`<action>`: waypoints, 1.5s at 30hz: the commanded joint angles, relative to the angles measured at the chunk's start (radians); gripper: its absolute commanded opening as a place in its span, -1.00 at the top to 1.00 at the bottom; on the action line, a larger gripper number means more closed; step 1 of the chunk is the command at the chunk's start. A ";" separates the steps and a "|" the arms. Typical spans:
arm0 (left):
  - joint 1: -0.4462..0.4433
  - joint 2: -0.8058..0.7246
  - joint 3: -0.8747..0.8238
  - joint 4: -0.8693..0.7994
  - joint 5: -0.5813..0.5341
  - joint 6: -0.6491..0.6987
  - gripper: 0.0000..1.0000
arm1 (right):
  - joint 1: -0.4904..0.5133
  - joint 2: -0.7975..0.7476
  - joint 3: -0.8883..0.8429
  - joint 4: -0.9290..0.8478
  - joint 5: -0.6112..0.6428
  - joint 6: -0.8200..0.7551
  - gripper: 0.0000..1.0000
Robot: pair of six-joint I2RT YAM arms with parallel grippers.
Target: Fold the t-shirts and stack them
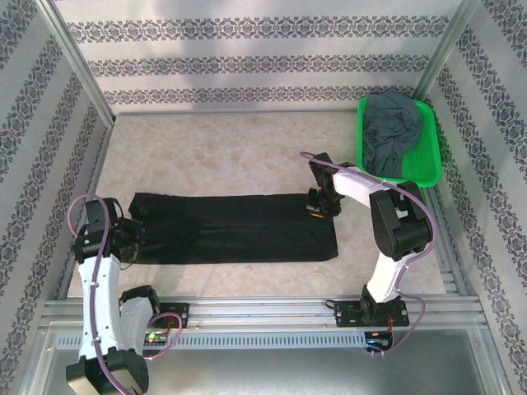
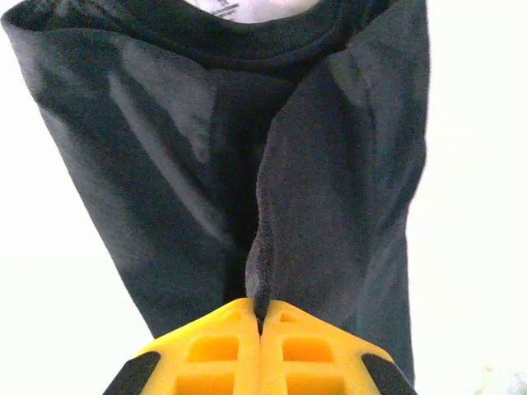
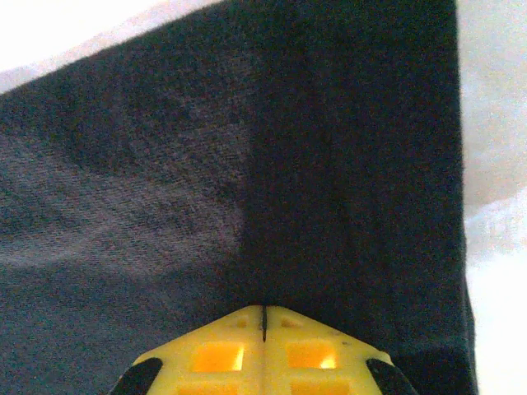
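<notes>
The black t-shirt (image 1: 235,230) lies folded into a long flat strip across the near half of the table. My left gripper (image 1: 132,237) is at its left end. In the left wrist view that gripper (image 2: 262,317) is shut, its yellow fingertips pinching a raised fold of the black cloth (image 2: 165,164), with the collar and label at the top. My right gripper (image 1: 317,210) sits at the strip's far right edge. Up close it (image 3: 263,309) is shut with black cloth (image 3: 247,164) right at its tips. The grey t-shirt (image 1: 391,132) lies crumpled in the basket.
A bright green plastic basket (image 1: 434,156) stands at the back right corner against the patterned wall. Patterned walls close the table on three sides, and a metal rail (image 1: 263,311) runs along the near edge. Bare tabletop (image 1: 214,152) stretches behind the black strip.
</notes>
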 commanded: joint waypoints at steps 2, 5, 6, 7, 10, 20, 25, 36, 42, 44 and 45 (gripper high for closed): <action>0.009 -0.030 0.042 -0.096 0.053 -0.072 1.00 | -0.011 0.029 0.023 -0.070 0.052 0.004 1.00; 0.008 -0.057 0.037 -0.114 0.088 -0.101 1.00 | -0.011 0.034 0.034 -0.080 0.056 0.001 1.00; 0.007 -0.064 0.035 -0.119 0.097 -0.106 1.00 | -0.010 0.034 0.038 -0.081 0.058 0.000 1.00; 0.006 -0.070 0.035 -0.129 0.108 -0.102 1.00 | -0.009 0.034 0.041 -0.085 0.060 -0.001 1.00; -0.003 -0.068 0.037 -0.177 0.121 -0.063 1.00 | -0.010 0.036 0.049 -0.092 0.067 -0.002 1.00; -0.044 -0.138 -0.109 -0.209 0.115 -0.009 1.00 | -0.007 0.042 0.061 -0.098 0.073 0.000 1.00; -0.066 -0.095 -0.177 -0.117 0.129 -0.013 1.00 | -0.004 0.044 0.059 -0.101 0.074 0.000 1.00; -0.175 0.000 -0.260 0.028 0.092 -0.032 1.00 | 0.002 0.040 0.061 -0.104 0.075 0.006 1.00; -0.197 0.077 -0.258 0.102 0.111 -0.008 1.00 | 0.003 0.038 0.063 -0.102 0.074 0.006 1.00; -0.203 0.102 -0.229 0.088 0.111 0.018 0.56 | 0.005 0.029 0.064 -0.100 0.073 0.006 1.00; -0.206 0.107 -0.197 0.061 0.096 0.034 0.26 | 0.007 0.023 0.067 -0.100 0.076 0.004 1.00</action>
